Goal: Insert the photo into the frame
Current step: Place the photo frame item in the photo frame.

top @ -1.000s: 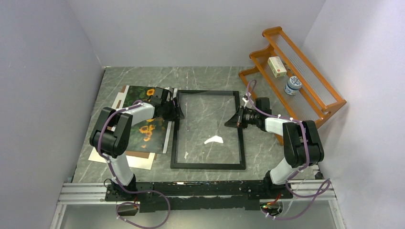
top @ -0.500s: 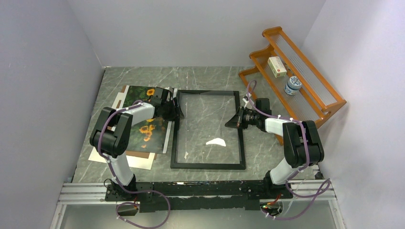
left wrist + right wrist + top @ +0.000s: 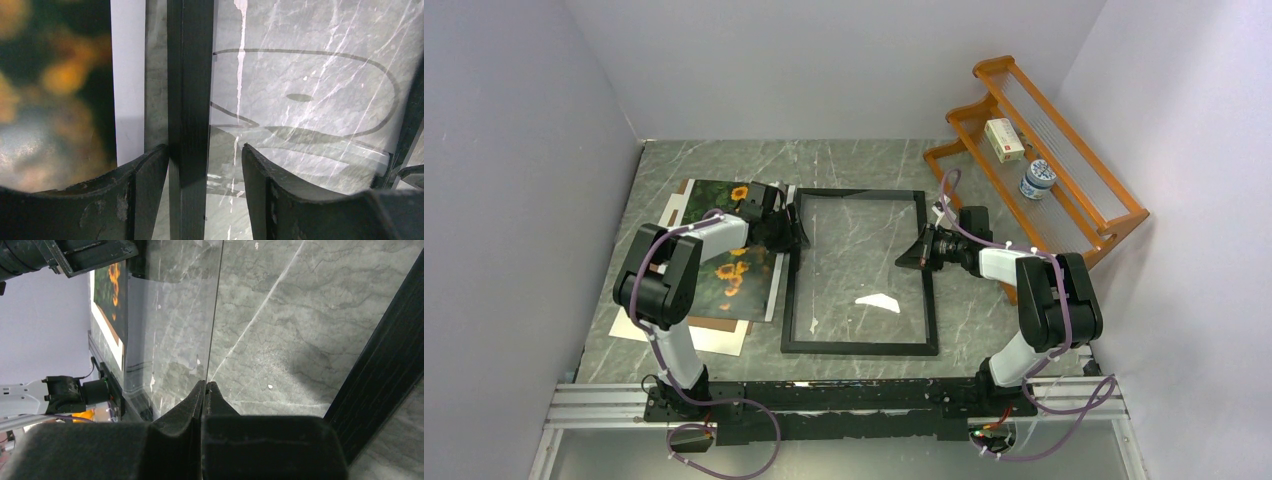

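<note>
The black frame lies flat mid-table with its clear pane inside. The sunflower photo lies to its left, partly under my left arm. My left gripper is open astride the frame's left bar: the left finger touches the bar and the right finger stands apart over the glass. My right gripper is at the frame's right side, shut on the thin edge of the pane. The photo shows blurred in the left wrist view.
An orange wooden rack stands at the back right with a white box and a blue-white jar. A white mat and a brown board lie under the photo. Grey walls close in on three sides.
The bright glare on the pane has slid a little toward the near edge. Both arms have hardly moved.
</note>
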